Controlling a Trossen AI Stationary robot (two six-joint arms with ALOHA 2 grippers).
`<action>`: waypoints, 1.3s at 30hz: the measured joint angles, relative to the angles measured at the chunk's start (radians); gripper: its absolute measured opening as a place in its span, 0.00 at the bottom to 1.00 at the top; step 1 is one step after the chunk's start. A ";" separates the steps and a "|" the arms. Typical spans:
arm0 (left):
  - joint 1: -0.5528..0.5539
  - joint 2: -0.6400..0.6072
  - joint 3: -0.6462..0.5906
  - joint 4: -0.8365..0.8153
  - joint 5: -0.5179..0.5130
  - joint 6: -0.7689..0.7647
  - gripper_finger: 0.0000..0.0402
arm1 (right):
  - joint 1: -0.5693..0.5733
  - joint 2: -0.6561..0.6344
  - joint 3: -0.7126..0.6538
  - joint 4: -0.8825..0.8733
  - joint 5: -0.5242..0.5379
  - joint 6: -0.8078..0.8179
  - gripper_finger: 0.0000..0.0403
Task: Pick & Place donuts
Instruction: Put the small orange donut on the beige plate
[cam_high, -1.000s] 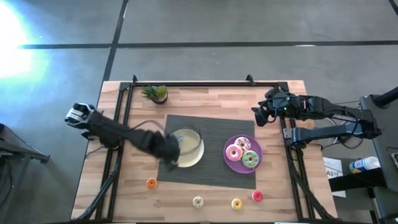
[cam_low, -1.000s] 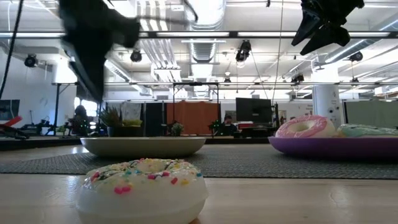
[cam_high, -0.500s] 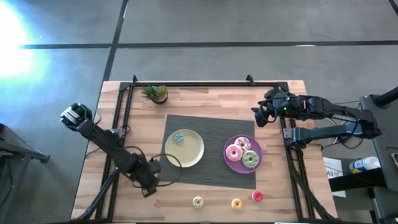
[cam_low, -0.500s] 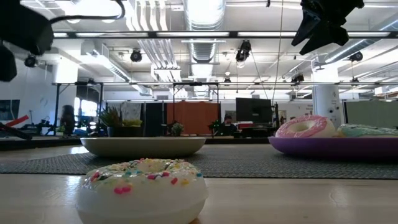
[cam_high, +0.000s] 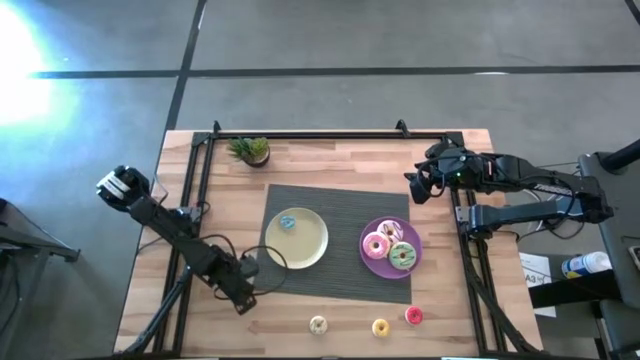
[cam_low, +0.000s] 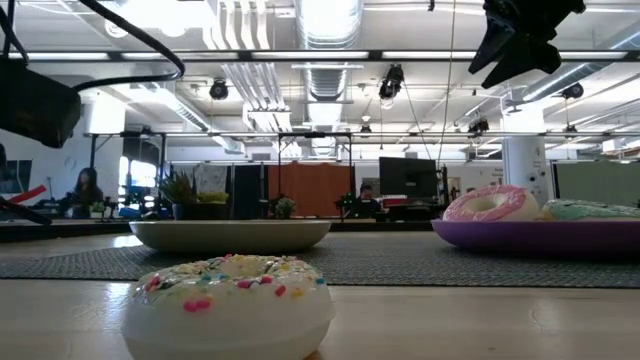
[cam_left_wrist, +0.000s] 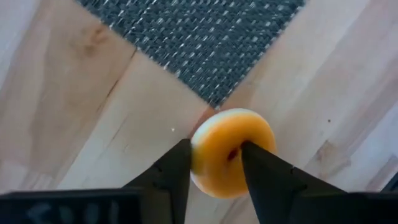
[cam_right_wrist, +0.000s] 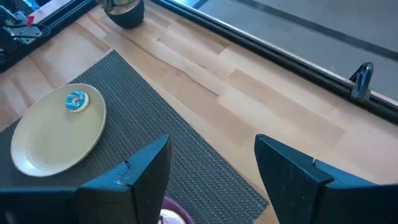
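The orange donut (cam_left_wrist: 231, 151) lies on the wood just off the dark mat's near-left corner, with my left gripper (cam_high: 243, 297) over it and closing on it. A blue-iced donut (cam_high: 288, 223) lies on the yellow plate (cam_high: 312, 245). Pink, white-pink and green donuts (cam_high: 390, 246) sit on the purple plate (cam_high: 372, 264). Cream (cam_high: 318, 325), yellow (cam_high: 380, 327) and red (cam_high: 414, 316) donuts lie along the table's near edge. My right gripper (cam_right_wrist: 211, 146) hangs open above the far-right part of the table (cam_high: 413, 188). My left gripper comes down on the orange donut from above. One finger (cam_left_wrist: 255, 165) reaches into the hole and the other (cam_left_wrist: 180, 165) stands against the outer side, with one side of the ring (cam_left_wrist: 211, 155) between them. The donut lies flat on the wood.
A small potted plant (cam_high: 250, 150) stands at the far-left corner. The dark mat (cam_high: 340, 200) bears both plates. In the low view the sprinkled cream donut (cam_low: 228, 305) is closest, with the yellow plate (cam_low: 230, 235) and the purple plate (cam_low: 540, 237) behind it.
My left arm has swung from over the yellow plate toward the table's near-left, come down over the orange donut, and then stayed nearly still there. The blue-iced donut has stayed on the yellow plate.
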 joint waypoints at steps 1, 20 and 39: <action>0.000 0.000 -0.007 0.009 -0.001 -0.009 0.25 | 0.000 0.000 0.000 0.001 -0.012 0.002 0.56; 0.151 -0.280 -0.009 0.343 -0.261 0.107 0.00 | 0.095 0.268 -0.017 0.672 -0.667 -0.348 0.56; 0.587 -0.285 -0.077 0.871 0.100 0.217 0.00 | 0.249 0.619 0.277 0.560 -0.545 -0.993 0.56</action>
